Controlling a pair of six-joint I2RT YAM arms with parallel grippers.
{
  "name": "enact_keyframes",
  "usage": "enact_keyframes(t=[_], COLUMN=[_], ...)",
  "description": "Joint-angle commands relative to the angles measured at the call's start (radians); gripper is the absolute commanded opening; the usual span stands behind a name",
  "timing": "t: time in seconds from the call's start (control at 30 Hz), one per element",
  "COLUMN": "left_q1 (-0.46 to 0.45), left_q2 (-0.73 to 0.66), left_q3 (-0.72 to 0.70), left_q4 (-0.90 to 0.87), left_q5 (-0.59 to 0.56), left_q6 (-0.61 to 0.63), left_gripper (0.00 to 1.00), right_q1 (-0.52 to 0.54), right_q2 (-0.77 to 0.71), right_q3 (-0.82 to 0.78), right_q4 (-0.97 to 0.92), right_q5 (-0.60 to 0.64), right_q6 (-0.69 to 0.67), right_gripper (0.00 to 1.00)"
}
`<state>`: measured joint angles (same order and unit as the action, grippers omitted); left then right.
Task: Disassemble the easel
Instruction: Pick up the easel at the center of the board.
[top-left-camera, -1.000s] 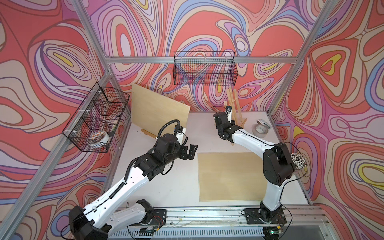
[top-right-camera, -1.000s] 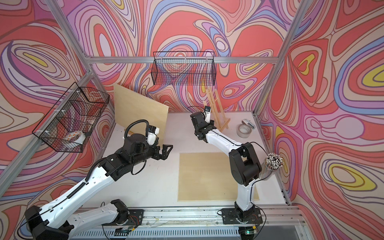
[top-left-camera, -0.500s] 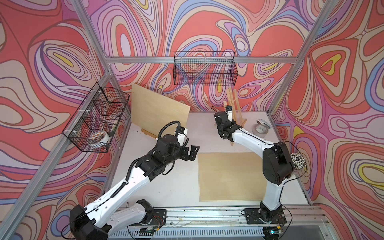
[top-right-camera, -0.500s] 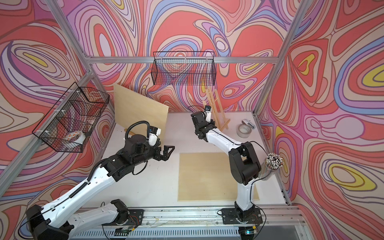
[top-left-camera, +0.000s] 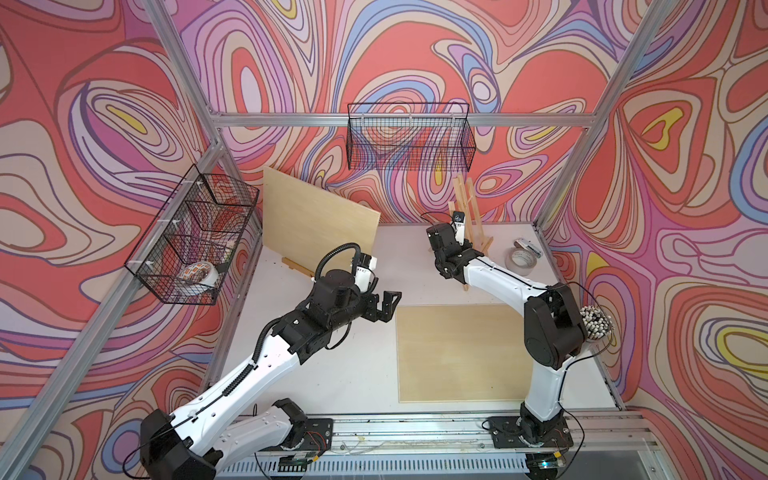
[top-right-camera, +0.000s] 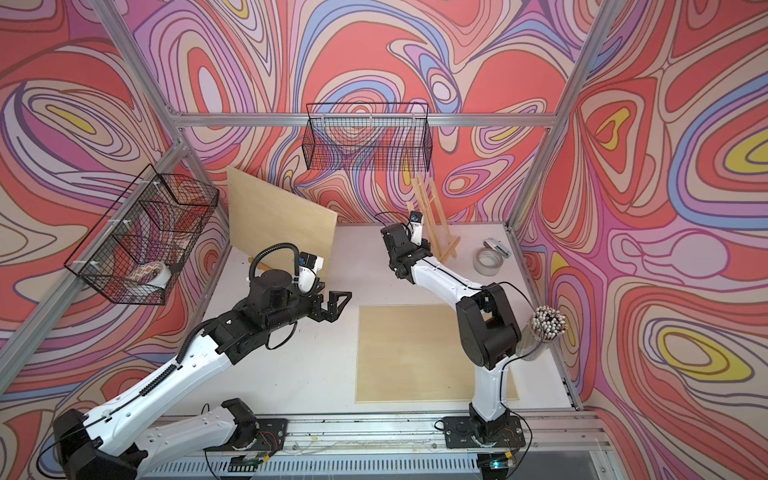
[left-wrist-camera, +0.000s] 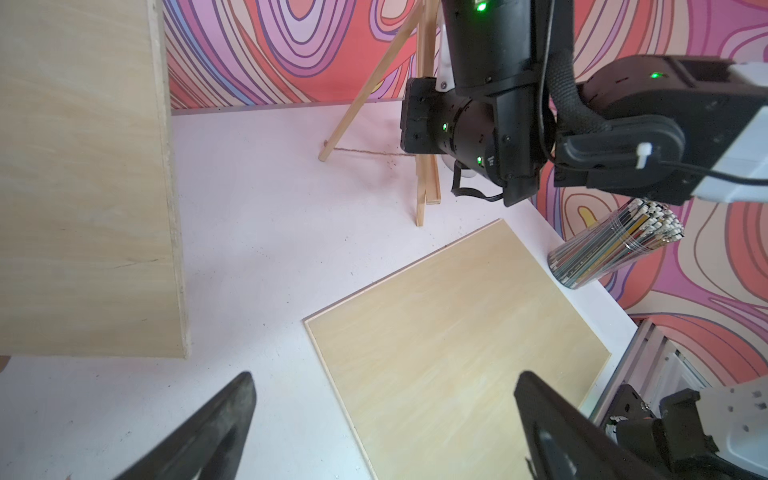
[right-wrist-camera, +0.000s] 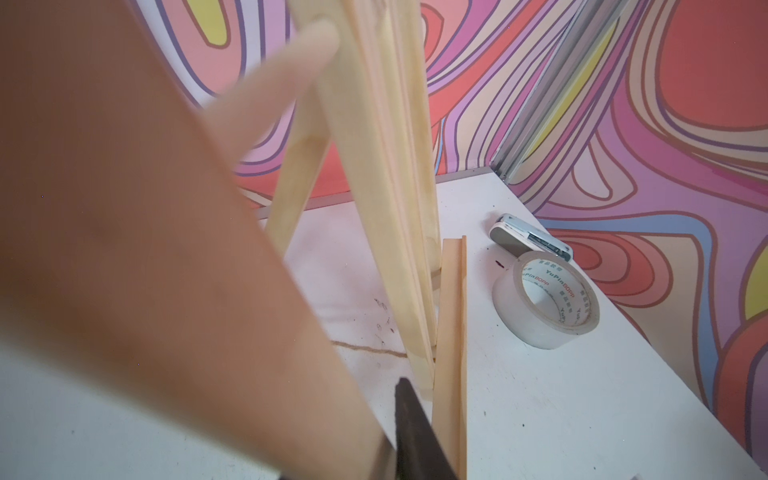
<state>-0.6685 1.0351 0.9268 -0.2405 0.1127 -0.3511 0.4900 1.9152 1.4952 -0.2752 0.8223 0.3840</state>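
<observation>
Basket: a wire basket (top-left-camera: 195, 241) hangs on the left wall and holds a patterned tape roll (top-left-camera: 199, 274); it seems to have no part in the job.
Leaning board: a plywood board (top-left-camera: 316, 224) stands propped at the back left, with a wooden strip (top-left-camera: 297, 266) showing under its lower edge. What bears the board cannot be told.
Left gripper: the left gripper (top-left-camera: 386, 307) hovers over the bare table (top-left-camera: 353, 374) between board and panel, jaws spread wide and empty.
Flat panel: a plywood panel (top-left-camera: 457, 353) lies flat at front centre-right, apart from both grippers.
Right gripper: the right gripper (right-wrist-camera: 374, 432) is at the easel's near side with its jaws drawn in. One dark finger (right-wrist-camera: 411, 415) presses a blurred front leg (right-wrist-camera: 166, 249), so it reads as clamped on that leg; the other finger is hidden.
Easel: the easel (top-left-camera: 467, 199) stands upright at the back right near the wall, legs spread. A cord (left-wrist-camera: 365, 151) runs from the rear leg to the front, and the ledge (right-wrist-camera: 451, 316) sits low on the front.
Beside it: a white tape roll (top-left-camera: 519, 262) and a stapler (top-left-camera: 528, 247) lie near the easel, not touching it.
Far right: a cup of pencils (top-left-camera: 596, 322) stands at the table edge.
Step in hand: probably the first hold on the stand, since nothing has come apart yet.
Next move: probably steady the clamped leg while the free arm crosses to work the ledge off, pulling gently so the tripod does not tip onto the tape.
</observation>
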Motion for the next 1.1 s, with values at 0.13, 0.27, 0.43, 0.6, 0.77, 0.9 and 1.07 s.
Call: enact_keyframes(t=[0.13, 0.27, 0.43, 0.6, 0.77, 0.9, 1.07], left_q1=[-0.009, -0.012, -0.019, -0.026, -0.029, -0.032, -0.037], left_q2=[-0.023, -0.027, -0.039, -0.043, -0.038, -0.034, -0.027], left_q3=[-0.011, -0.012, -0.019, -0.020, -0.021, -0.020, -0.019], left_q4=[0.038, 0.040, 0.049, 0.053, 0.055, 0.055, 0.052], left_q5=[0.013, 0.018, 0.019, 0.021, 0.025, 0.027, 0.028], left_q6=[0.021, 0.023, 0.027, 0.031, 0.029, 0.028, 0.029], left_gripper=[1.00, 1.00, 1.00, 1.00, 1.00, 1.00, 0.99], right_q1=[-0.007, -0.008, -0.007, -0.008, -0.007, -0.008, -0.014], right_q2=[-0.021, -0.043, -0.080, -0.138, -0.245, -0.307, -0.368], right_q3=[-0.039, -0.058, -0.088, -0.154, -0.240, -0.308, -0.350], right_q4=[-0.024, -0.013, 0.006, 0.065, 0.160, 0.242, 0.270], right_q5=[-0.044, -0.061, -0.068, -0.095, -0.163, -0.219, -0.297], right_q6=[0.013, 0.005, -0.004, -0.037, -0.089, -0.123, -0.131], right_gripper=[0.00, 0.00, 0.00, 0.00, 0.00, 0.00, 0.00])
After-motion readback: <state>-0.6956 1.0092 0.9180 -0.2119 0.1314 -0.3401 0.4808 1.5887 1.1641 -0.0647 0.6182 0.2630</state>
